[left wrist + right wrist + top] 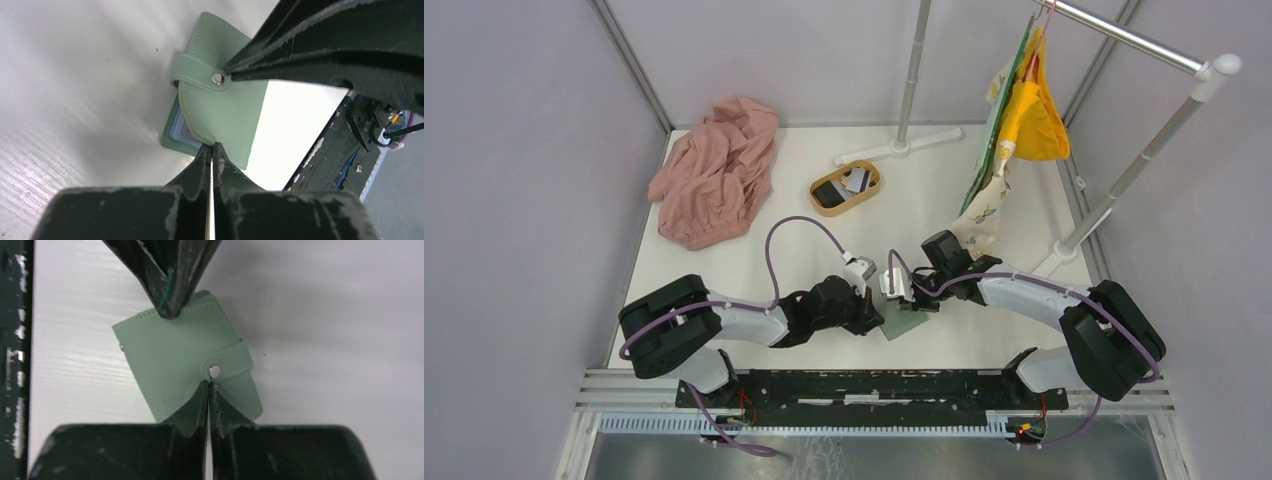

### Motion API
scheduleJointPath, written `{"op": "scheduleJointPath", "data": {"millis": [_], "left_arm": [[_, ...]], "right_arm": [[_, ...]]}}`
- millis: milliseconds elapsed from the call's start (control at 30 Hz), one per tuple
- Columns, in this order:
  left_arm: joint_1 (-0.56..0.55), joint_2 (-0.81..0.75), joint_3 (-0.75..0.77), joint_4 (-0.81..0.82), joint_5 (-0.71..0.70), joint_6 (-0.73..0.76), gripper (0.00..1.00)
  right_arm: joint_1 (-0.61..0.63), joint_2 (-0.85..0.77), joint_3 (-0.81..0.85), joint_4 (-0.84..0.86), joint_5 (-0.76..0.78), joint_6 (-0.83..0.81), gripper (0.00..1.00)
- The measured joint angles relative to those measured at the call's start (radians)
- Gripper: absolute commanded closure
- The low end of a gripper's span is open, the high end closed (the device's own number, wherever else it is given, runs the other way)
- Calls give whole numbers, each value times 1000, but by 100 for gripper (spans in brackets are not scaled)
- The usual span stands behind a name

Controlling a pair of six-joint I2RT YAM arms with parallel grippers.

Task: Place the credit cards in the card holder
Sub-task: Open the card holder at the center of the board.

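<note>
Two arms alike: bulky black joint housings, white rounded shells between.
- left arm (724, 322), right arm (1034, 292): both bolted on long black base rail (859, 385), rail paint scratched.
- thin purple cable (799, 222): wide loop beyond rail, on left arm; second purple cable (1024, 283) along right arm.
- thin red wires (744, 408): at rail ends.
- small pale-grey camera boxes (860, 270): at wrists.
- black wedge-shaped gripper fingers (185, 440): tapering to thin tips, edges chipped pale.

Card holder (902, 324) at table (804, 150) front; tray (880, 178) holding credit cards (856, 180) behind it; cloth (714, 175) back left.
</note>
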Motion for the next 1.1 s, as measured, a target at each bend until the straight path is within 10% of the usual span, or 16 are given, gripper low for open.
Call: {"op": "scheduleJointPath", "data": {"millis": [333, 533, 800, 1100], "left_arm": [[6, 5, -12, 3, 43, 0, 98], [11, 5, -12, 3, 58, 0, 98], [16, 7, -12, 4, 70, 0, 98], [25, 27, -12, 19, 89, 0, 98]], "right_arm": [[-71, -37, -5, 45, -6, 23, 99], [-68, -30, -2, -43, -98, -100, 62], [4, -5, -4, -79, -110, -149, 52], [21, 10, -4, -45, -69, -66, 69]]}}
